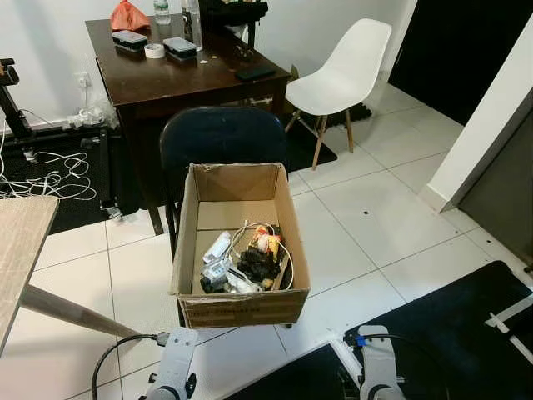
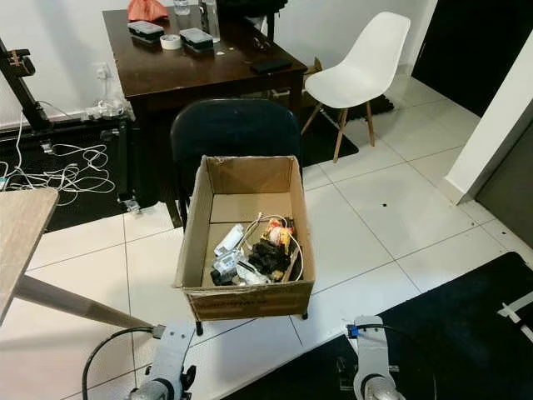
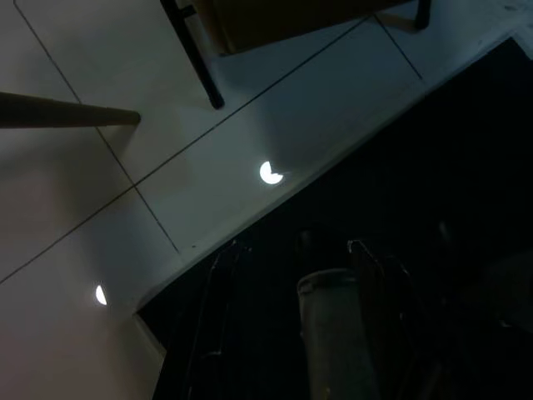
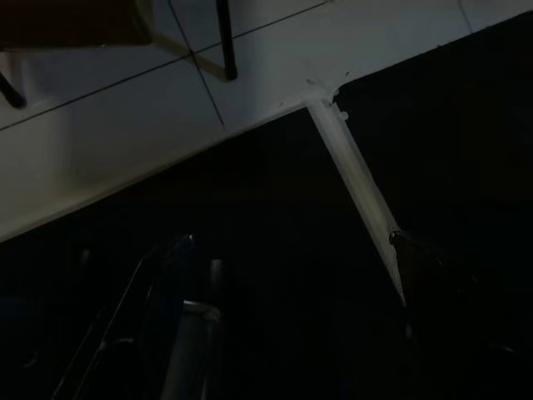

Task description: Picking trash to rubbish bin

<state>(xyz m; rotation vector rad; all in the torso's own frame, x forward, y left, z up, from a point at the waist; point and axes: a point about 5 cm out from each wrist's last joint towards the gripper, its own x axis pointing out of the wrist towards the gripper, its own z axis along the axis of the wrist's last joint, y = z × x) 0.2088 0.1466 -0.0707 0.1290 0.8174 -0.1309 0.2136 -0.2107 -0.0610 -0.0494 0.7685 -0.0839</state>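
Trash (image 1: 248, 258) inside cardboard box (image 1: 296, 242)

Cardboard box (image 1: 240, 312): plain brown, paler tan inside. Contents: white cable (image 1: 281, 250), black lump (image 1: 258, 265), red-and-yellow wrapper (image 1: 266, 242), white and grey bits. Chair under box (image 1: 218, 137): dark navy back, black legs. Desk (image 1: 179, 79): dark brown wood, glossy. On it: orange bag (image 1: 128, 17), white tape roll (image 1: 154, 51). Second chair (image 1: 346, 71): white shell, light wooden legs. Floor tiles (image 1: 375, 225): white, thin dark grout lines. Mat (image 1: 466, 325): black, with white tape strips. Near table (image 1: 21, 242): pale wood grain. Arms: silver.
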